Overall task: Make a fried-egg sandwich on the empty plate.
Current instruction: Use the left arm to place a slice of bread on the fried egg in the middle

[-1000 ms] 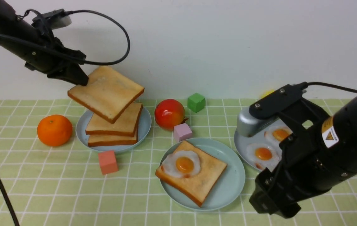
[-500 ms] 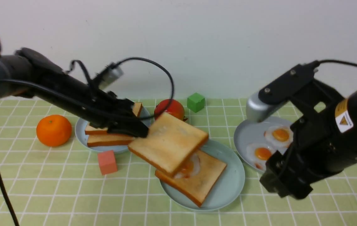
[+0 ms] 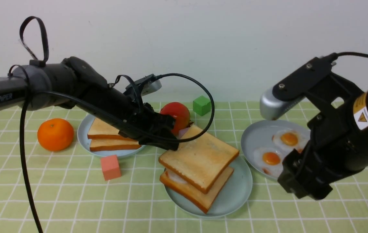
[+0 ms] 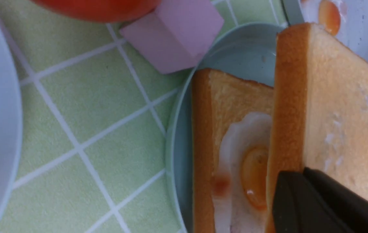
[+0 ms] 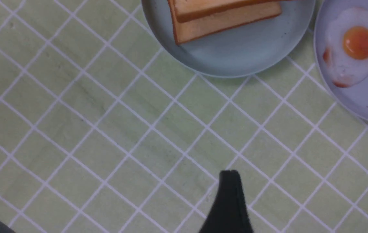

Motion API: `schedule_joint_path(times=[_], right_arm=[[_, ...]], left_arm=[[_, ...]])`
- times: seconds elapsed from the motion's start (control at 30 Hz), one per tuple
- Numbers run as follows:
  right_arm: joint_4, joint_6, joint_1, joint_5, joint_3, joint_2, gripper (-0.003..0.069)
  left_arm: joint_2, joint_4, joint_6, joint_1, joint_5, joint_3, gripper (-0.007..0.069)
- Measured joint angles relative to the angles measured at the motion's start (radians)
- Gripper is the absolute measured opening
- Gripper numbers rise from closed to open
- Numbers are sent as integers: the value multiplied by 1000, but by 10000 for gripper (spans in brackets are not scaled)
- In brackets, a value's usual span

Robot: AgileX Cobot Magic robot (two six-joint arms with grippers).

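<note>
Left gripper (image 3: 172, 145) pinches the top toast slice (image 3: 203, 157) by the middle of an edge, seemingly laid over the egg (image 4: 232, 152) on the mint plate (image 3: 240, 191), so letting go cleanly comes next.

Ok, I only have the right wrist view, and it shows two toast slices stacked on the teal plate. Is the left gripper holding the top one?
Observer: Yes. In the front view the left gripper is shut on the top slice's far left edge.
Operator: Anything sandwiched underneath?
Observer: Yes. The left wrist view shows the fried egg on the bottom slice, partly covered by the top one.
Operator: Any clutter nearby?
Observer: A pink cube sits just beyond the plate's far rim.
</note>
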Motion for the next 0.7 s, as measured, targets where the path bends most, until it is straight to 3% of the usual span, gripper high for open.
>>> schedule_joint_path(times=[0.1, 0.2, 0.23, 0.27, 0.33, 0.53, 0.7], right_arm=[[-22, 27, 0, 2, -1, -13, 420], [-23, 45, 0, -2, -1, -46, 222], [-23, 51, 0, -5, -1, -49, 205], [-23, 71, 0, -19, -1, -75, 78], [-24, 91, 0, -41, -1, -114, 0], [-25, 241, 0, -107, 12, -257, -10], [-27, 337, 0, -127, 129, -396, -10]], left_arm=[[0, 37, -55, 0, 1, 0, 28], [0, 59, -79, 0, 19, 0, 72], [0, 60, -81, 0, 23, 0, 82], [0, 65, -85, 0, 37, 0, 126], [0, 67, -88, 0, 54, 0, 200], [-1, 51, -111, 8, 71, 0, 446], [-43, 5, -177, 39, 114, 0, 538]])
